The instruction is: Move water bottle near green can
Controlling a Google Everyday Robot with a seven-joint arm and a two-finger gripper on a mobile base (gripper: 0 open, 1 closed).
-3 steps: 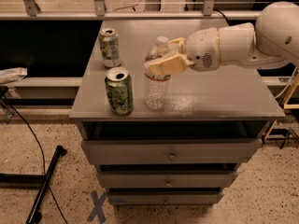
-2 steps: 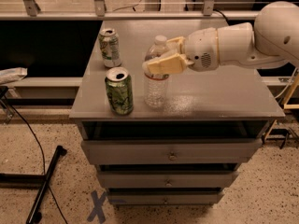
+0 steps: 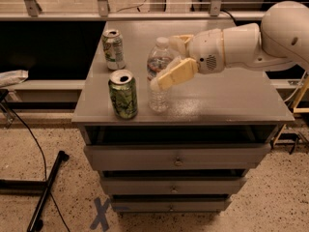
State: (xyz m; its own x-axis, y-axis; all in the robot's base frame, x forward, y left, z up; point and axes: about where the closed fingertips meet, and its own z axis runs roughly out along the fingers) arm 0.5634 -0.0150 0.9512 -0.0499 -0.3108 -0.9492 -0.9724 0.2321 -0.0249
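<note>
The bottle (image 3: 157,96) stands upright by the gripper (image 3: 164,63) on the table (image 3: 231,100). The green can (image 3: 123,95) is seen just left of the gripper. Contents of the can cannot be told.

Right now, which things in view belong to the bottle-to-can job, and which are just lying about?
In the job:
water bottle, standing beside the green can
gripper, open at the bottle

Lying about:
paler can, behind the green can on the cabinet top
blue X on the floor
</note>
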